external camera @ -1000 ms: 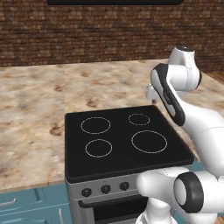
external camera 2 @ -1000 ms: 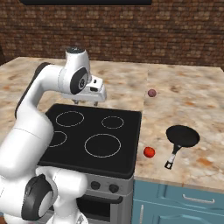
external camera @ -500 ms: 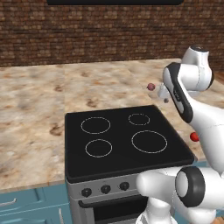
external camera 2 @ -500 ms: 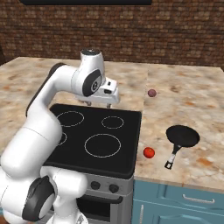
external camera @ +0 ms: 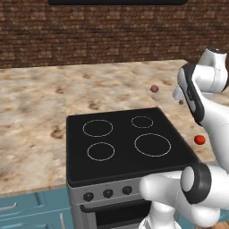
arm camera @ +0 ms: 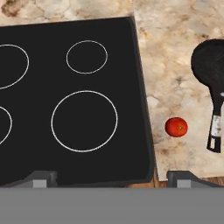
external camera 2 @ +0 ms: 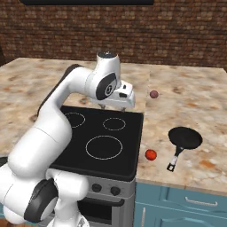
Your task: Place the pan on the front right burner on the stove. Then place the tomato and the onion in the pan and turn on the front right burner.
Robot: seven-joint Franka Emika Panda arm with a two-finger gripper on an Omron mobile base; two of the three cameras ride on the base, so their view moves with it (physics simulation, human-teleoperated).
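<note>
The black pan [external camera 2: 185,138] lies on the counter right of the stove [external camera 2: 131,133], its pale handle [external camera 2: 174,162] pointing toward the counter's front edge. The bright red tomato [external camera 2: 151,154] rests between pan and stove. Farther back on the counter is the purplish onion [external camera 2: 154,94]. My gripper [external camera 2: 117,106] hangs open and empty above the stove's front right part. In the hand view its fingertips [arm camera: 41,177] frame the front right burner [arm camera: 84,121], with the tomato [arm camera: 176,127] and pan [arm camera: 212,61] to the right. The onion [external camera: 154,88] and tomato [external camera: 200,140] also show in the left base view.
Three smaller burner rings mark the rest of the cooktop [external camera: 116,147]. Black knobs [external camera: 108,193] line the steel front. Marbled counter [external camera 2: 199,102] spreads on both sides, with a brick wall [external camera 2: 177,31] behind and blue drawers [external camera 2: 186,204] below.
The arm has swung right, carrying the gripper from over the stove's front middle to above its front right part. Pan, tomato and onion have not moved.
</note>
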